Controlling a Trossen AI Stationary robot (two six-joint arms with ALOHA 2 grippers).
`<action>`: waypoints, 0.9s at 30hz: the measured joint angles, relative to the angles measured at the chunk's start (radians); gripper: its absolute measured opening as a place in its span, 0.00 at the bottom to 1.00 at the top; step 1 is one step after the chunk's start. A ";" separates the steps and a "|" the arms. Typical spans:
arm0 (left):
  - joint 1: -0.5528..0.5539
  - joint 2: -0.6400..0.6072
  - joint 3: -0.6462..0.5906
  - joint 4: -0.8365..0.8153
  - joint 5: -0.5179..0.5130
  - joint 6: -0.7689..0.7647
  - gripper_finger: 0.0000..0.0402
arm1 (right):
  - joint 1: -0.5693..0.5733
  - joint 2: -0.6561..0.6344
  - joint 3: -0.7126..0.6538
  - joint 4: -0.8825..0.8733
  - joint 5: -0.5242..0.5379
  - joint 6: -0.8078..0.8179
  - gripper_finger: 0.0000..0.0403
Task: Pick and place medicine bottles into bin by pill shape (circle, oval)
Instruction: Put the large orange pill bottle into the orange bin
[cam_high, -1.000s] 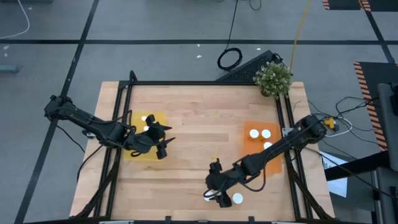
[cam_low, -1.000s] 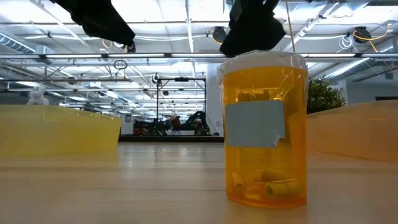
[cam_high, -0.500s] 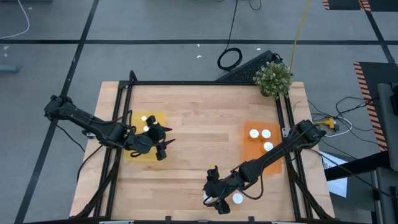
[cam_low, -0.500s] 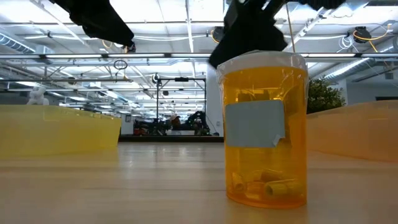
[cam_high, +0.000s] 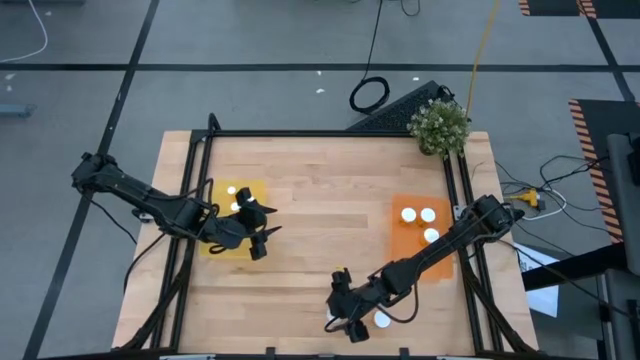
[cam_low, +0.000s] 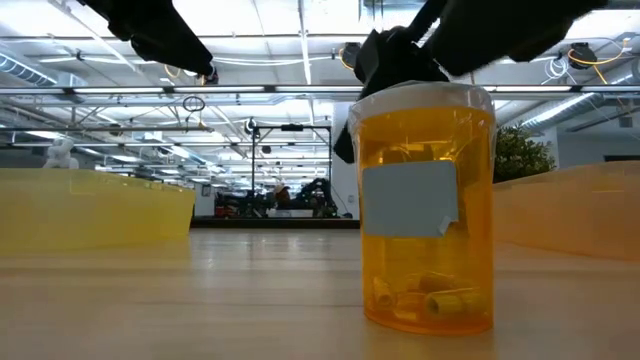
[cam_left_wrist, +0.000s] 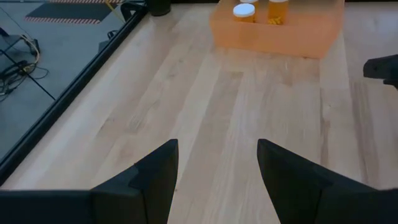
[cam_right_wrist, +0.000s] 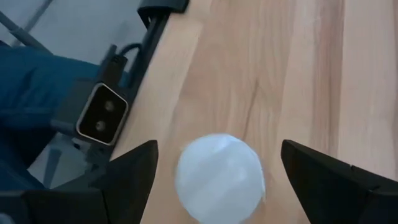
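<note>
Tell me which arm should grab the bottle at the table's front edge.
Right. The right gripper is open directly above that bottle's white cap; the left gripper is off over the yellow bin.

Right claw (cam_high: 345, 322) hangs spread wide; left claw (cam_high: 262, 228) hovers parted.

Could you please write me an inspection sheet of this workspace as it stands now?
Surface: wooden table, black frame rails.
Job's things: yellow bin and orange bin hold white-capped medicine bottles; two bottles stand at the near edge, one under the right claw.
Clutter: potted plant at the far right corner.
Grippers: left claw open over the yellow bin; right claw open, straddling the bottle's cap.
Cables: black loop on the floor.
Surroundings: open hall beyond.
</note>
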 joint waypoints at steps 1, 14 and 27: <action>0.000 0.000 0.000 -0.001 0.000 0.000 0.56 | 0.000 0.000 0.000 -0.009 0.001 -0.005 0.83; 0.000 0.000 0.000 0.000 0.000 0.002 0.56 | 0.000 0.016 0.000 -0.026 -0.004 -0.034 0.78; 0.000 0.000 0.000 -0.001 -0.001 0.003 0.56 | -0.002 0.021 0.000 -0.015 0.025 -0.028 0.78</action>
